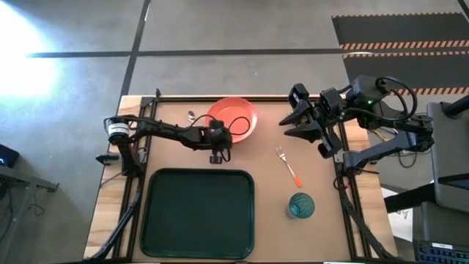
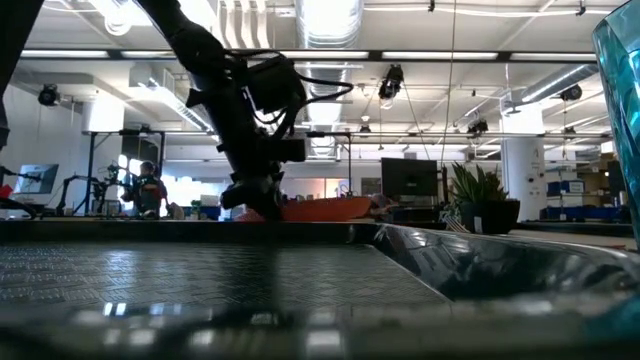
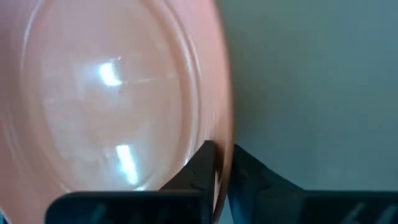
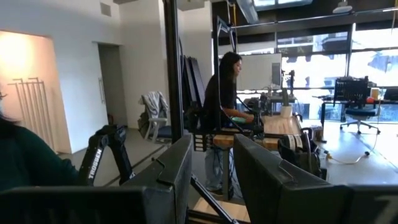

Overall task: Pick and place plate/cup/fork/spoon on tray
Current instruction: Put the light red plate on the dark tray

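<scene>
- The left gripper (image 1: 218,149) has its jaws clamped tight on the near rim of the round flat orange-red plate (image 1: 236,119), at the table's far middle.
- The right gripper (image 1: 287,123) hangs raised at the far right, jaws partly apart, holding nothing.
- The orange-handled fork (image 1: 288,166) lies right of centre.
- The translucent teal-blue cup (image 1: 300,205) stands near right.
- The dark green rectangular tray (image 1: 198,213) sits near, left of the cup.

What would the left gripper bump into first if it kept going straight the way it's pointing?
The plate. The left gripper already has its jaws shut on the plate's rim, so the plate fills the way straight ahead; what lies beyond it isn't clear.
</scene>
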Robot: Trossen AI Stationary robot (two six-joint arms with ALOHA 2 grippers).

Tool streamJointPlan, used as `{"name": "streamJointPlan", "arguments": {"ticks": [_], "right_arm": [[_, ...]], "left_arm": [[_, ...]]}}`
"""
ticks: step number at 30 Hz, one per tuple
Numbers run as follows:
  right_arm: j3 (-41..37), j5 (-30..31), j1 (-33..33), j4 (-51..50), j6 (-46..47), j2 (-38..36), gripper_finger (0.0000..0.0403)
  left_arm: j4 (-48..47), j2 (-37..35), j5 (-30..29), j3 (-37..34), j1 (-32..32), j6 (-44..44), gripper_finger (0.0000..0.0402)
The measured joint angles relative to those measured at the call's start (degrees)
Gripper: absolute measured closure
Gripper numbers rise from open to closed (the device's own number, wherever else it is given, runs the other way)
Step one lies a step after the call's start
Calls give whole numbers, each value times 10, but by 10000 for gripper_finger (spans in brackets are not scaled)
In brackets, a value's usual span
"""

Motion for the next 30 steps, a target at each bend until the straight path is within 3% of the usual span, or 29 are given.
{"name": "streamJointPlan", "arguments": {"ticks": [6,14,18,24,30], "right_arm": [[0,0,0,0,0,0,296],[0,0,0,-7,-2,0,296],[0,0,0,-11,-1,0,296],[0,0,0,-13,-1,0,296],[0,0,0,-13,-2,0,296]], "left_arm": [[-136,-61,4,48,-33,-62,401],[-199,-182,-2,69,-147,-174,402],[-253,-228,-42,69,-209,-252,402],[-319,-246,-53,76,-301,-368,402],[-342,-217,-70,110,-378,-433,401]]}}
